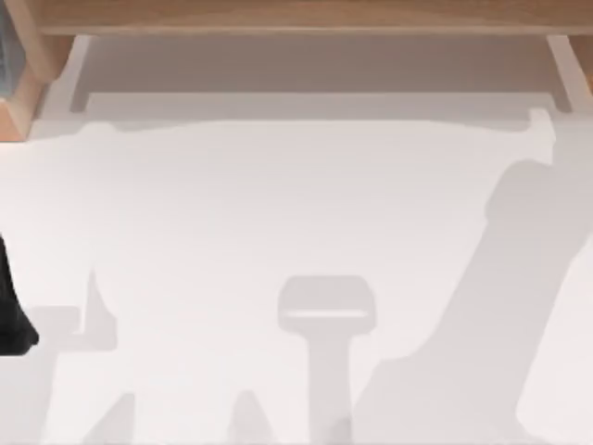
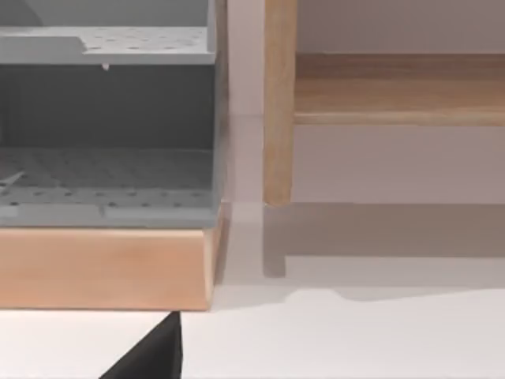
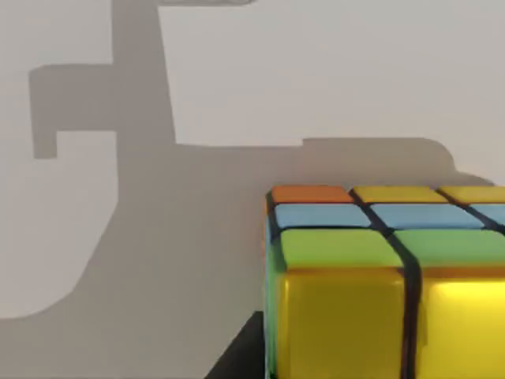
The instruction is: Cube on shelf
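cube [image 3: 387, 284]: close up against the right wrist camera, so right at the right gripper; yellow face toward the lens, green, blue and orange rows behind it; whether it sits on the table or is lifted, cannot tell
cube vs fingers: right gripper's fingers not visible, grip state cannot tell; a dark sliver beside the cube's lower edge, unclear what it is
nearer arm: right, judged from the wrist view; left arm [image 1: 14, 315] parked at the table's left edge, its fingers' state cannot tell
shelf [image 1: 306, 17]: long wooden board across the far edge in the top view; left wrist view faces its upright support [image 2: 279, 103] and a grey rack [image 2: 106, 118] beside it
key relation: cube must travel away from the right gripper's present spot toward the far board; likely a carry-and-place step
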